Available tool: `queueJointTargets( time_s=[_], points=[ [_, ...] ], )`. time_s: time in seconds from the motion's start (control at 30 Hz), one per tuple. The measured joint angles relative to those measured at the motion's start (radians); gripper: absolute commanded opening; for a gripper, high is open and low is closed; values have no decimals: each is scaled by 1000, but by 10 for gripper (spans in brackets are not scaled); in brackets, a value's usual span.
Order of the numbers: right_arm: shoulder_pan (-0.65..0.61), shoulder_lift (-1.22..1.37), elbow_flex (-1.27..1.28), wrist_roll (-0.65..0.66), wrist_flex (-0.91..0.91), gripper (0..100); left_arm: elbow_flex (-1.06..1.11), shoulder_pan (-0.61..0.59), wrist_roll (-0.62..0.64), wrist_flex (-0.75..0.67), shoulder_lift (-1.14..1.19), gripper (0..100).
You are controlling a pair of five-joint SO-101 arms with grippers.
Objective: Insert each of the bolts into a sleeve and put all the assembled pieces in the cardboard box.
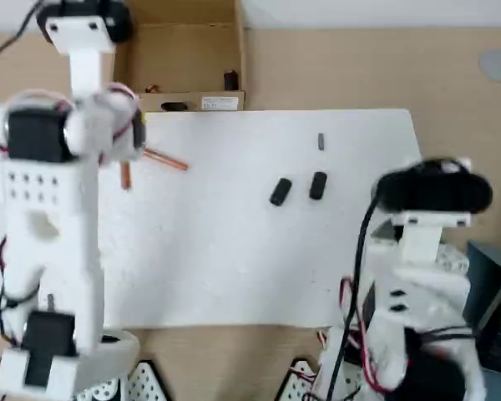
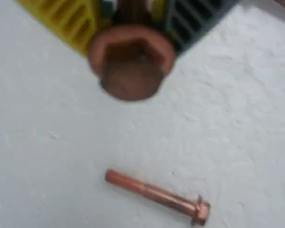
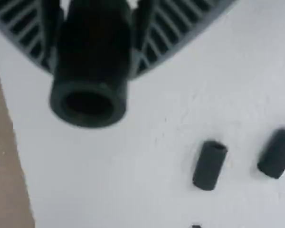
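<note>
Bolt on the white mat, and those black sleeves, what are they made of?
The bolt looks like metal with a copper-coloured finish: it has a faint sheen along its smooth shank and a crisp hex head. The sleeves look like matte black plastic or rubber, dull with no glints. I can't tell which of the two.

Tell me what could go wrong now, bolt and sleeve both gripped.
The held bolt in the left gripper and the held sleeve in the right gripper must meet in mid-air; a slight tilt could jam them. The loose bolt near the left gripper and two loose sleeves by the right one could be knocked away.
</note>
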Motion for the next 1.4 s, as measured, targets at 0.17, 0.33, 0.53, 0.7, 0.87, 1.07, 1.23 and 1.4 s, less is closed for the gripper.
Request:
queueJointTargets(
  time_s=[0.17, 0.33, 0.53, 0.7, 0.87, 1.07, 1.23, 1.4],
  points=[
    [0, -144, 149, -2, -57, 9, 265, 68, 161, -48, -173, 2],
    [-38, -229, 244, -6, -86, 9, 535, 69, 233, -184, -364, 2],
    [-247, -301, 327, -104, -117, 9, 876, 75, 322, -368, -644, 2],
    [-423, -347, 381, -170, -169, 9, 1086, 75, 414, -470, -904, 2],
    [-574, -381, 422, -183, -178, 9, 1227, 75, 437, -511, -1142, 2],
    [-721, -413, 494, -183, -178, 9, 1327, 75, 437, -511, -1378, 2],
    [-839, -413, 557, -183, -178, 9, 1367, 117, 439, -511, -1528, 2],
    [-930, -413, 575, -183, -183, 9, 1370, 215, 503, -511, -1573, 2]
  ],
)
